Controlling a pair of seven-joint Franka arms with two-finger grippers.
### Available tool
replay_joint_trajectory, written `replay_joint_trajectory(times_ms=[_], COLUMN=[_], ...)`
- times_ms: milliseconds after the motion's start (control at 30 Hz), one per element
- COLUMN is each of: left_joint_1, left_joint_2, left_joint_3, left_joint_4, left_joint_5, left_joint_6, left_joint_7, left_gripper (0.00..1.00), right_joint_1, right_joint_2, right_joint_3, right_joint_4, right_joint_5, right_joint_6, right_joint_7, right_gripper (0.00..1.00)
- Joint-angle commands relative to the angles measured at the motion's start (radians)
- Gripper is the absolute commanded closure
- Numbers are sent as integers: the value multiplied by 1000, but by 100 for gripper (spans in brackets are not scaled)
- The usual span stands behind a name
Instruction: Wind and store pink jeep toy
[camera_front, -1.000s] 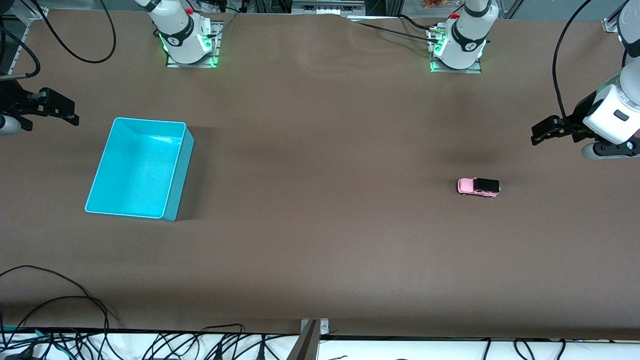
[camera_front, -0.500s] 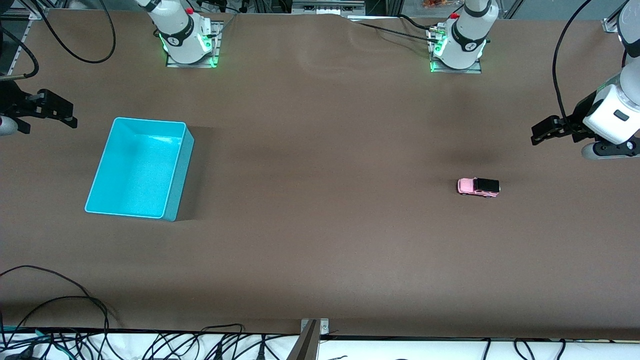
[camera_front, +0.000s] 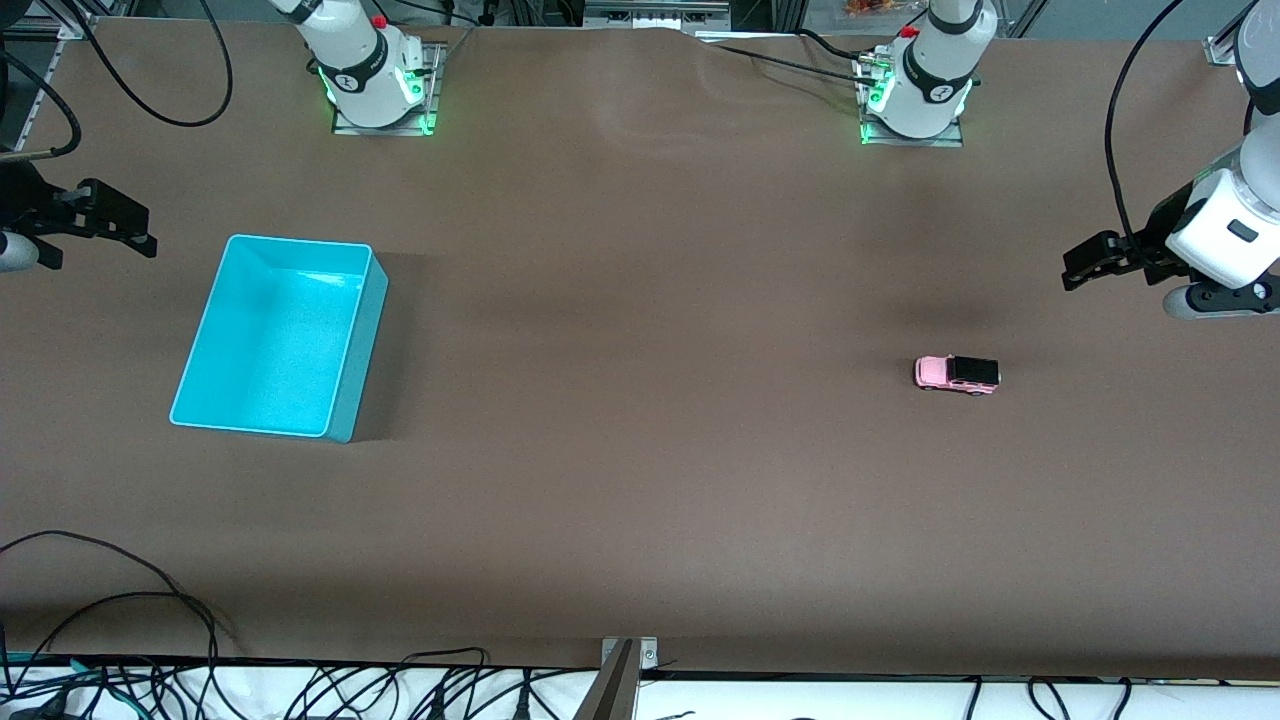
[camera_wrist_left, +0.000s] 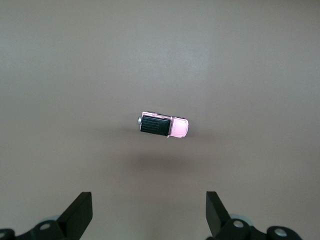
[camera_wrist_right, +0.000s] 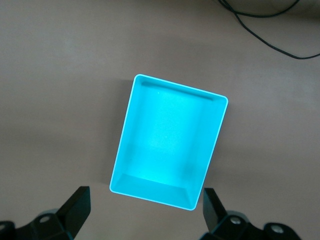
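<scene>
The pink jeep toy (camera_front: 957, 374) stands on its wheels on the brown table toward the left arm's end; it is light pink with a black roof. My left gripper (camera_front: 1080, 262) hangs in the air off that end, open and empty, and in the left wrist view the jeep (camera_wrist_left: 164, 125) lies well ahead of the left gripper (camera_wrist_left: 149, 200). The turquoise bin (camera_front: 365, 350) sits empty toward the right arm's end. My right gripper (camera_front: 150, 228) hovers beside it, open. The right wrist view looks down into the bin (camera_wrist_right: 150, 187) from the right gripper (camera_wrist_right: 146, 195).
Both arm bases (camera_front: 375, 80) (camera_front: 915, 95) stand along the table's back edge. Black cables (camera_front: 150, 610) trail over the front edge at the right arm's end, and a metal bracket (camera_front: 625, 665) sits mid front edge. Bare brown table lies between bin and jeep.
The right gripper has wavered slightly in place beside the bin. The jeep, the bin and the left gripper have not moved.
</scene>
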Motion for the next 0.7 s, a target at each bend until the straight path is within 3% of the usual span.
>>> replay_joint_trajectory(times_ms=[0, 667], left_joint_1=[2, 2], left_joint_2=[-21, -19], left_joint_3=[-1, -1], left_joint_4=[-18, -18], left_joint_5=[20, 20], left_joint_6=[5, 2], left_joint_7=[20, 20], left_gripper=[0, 0], right_joint_1=[-7, -6], right_joint_2=[9, 3], right_joint_3=[-5, -8], right_joint_4=[16, 19], right_joint_5=[9, 15], right_joint_6=[-10, 2], right_joint_7=[-11, 3], right_gripper=[0, 0])
